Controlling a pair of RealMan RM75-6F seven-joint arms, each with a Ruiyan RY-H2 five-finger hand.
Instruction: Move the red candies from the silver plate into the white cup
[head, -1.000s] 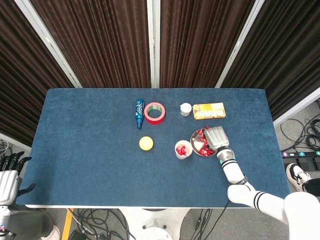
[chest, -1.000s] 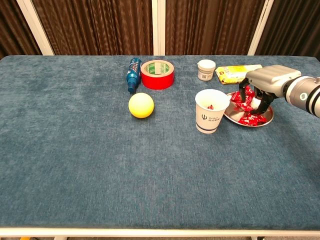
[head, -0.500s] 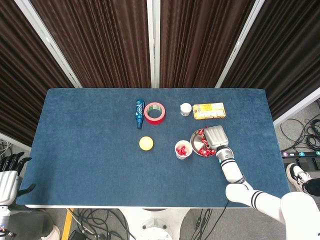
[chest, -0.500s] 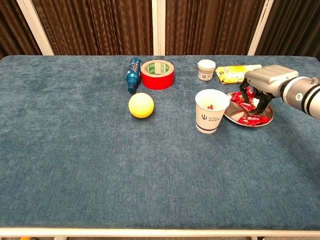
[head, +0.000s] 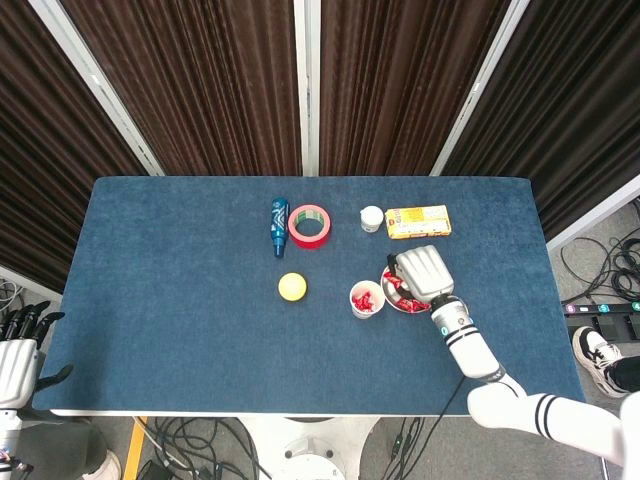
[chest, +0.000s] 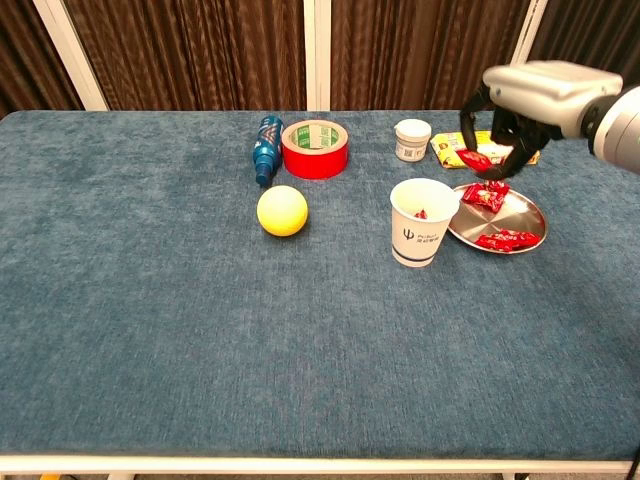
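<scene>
Right hand (chest: 515, 110) raised above silver plate (chest: 530, 210), arm reaching in from right edge. Fingers curled down, pinching one red candy (chest: 474, 159) in air, clear of plate. More red candies (chest: 486, 195) lie on plate below. White cup (chest: 421, 221) just left of plate, candies inside. Left hand (head: 17, 352) off table's left corner, fingers spread, empty.

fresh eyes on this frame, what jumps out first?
The right hand hangs above the silver plate with a red candy pinched in its fingers, to the right of the white cup, which already holds some red candy. Next, the bright colours behind: the yellow ball left of the cup, and the red tape roll beside the blue bottle toward the table's far edge.
</scene>
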